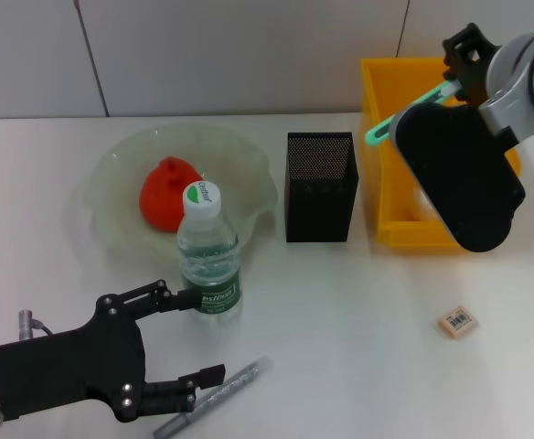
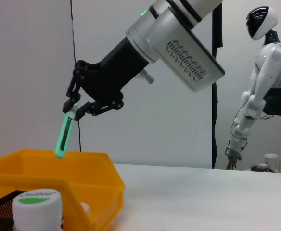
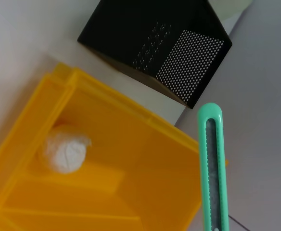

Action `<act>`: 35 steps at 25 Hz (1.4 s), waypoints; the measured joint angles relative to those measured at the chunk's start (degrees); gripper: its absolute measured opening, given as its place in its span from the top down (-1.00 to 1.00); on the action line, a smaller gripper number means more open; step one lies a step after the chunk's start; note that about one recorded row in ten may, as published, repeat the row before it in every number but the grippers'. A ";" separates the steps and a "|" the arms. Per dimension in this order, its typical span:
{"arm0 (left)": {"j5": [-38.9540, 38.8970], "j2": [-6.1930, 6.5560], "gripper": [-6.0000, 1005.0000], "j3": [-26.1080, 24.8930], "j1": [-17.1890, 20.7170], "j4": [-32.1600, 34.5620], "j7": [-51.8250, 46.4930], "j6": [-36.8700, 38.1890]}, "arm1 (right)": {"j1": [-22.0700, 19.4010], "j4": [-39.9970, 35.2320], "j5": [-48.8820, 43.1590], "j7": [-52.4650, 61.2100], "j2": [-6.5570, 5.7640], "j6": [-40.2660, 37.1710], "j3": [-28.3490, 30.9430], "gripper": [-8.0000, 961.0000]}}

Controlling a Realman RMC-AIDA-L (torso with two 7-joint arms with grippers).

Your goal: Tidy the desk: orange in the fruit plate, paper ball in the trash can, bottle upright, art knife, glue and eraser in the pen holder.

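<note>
One light, stiff, slim art knife (image 1: pixel 411 111) is being pinched at its top end by the right gripper's (image 1: pixel 456 82) jaws, blade end hanging below toward the pen holder (image 1: pixel 320 186); the left gripper's (image 1: pixel 183 340) jaws are spread, empty.

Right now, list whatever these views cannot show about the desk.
- Pen holder contents: head view, hidden by its dark mesh walls.
- Grey pen-like object: head view, partly behind the left gripper, cut by the bottom edge.
</note>
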 joint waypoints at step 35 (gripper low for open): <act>-1.85 0.00 -0.66 0.40 -0.75 -3.42 5.25 -0.03 | 11.87 -18.92 -6.12 -4.07 -0.09 7.63 -5.68 0.62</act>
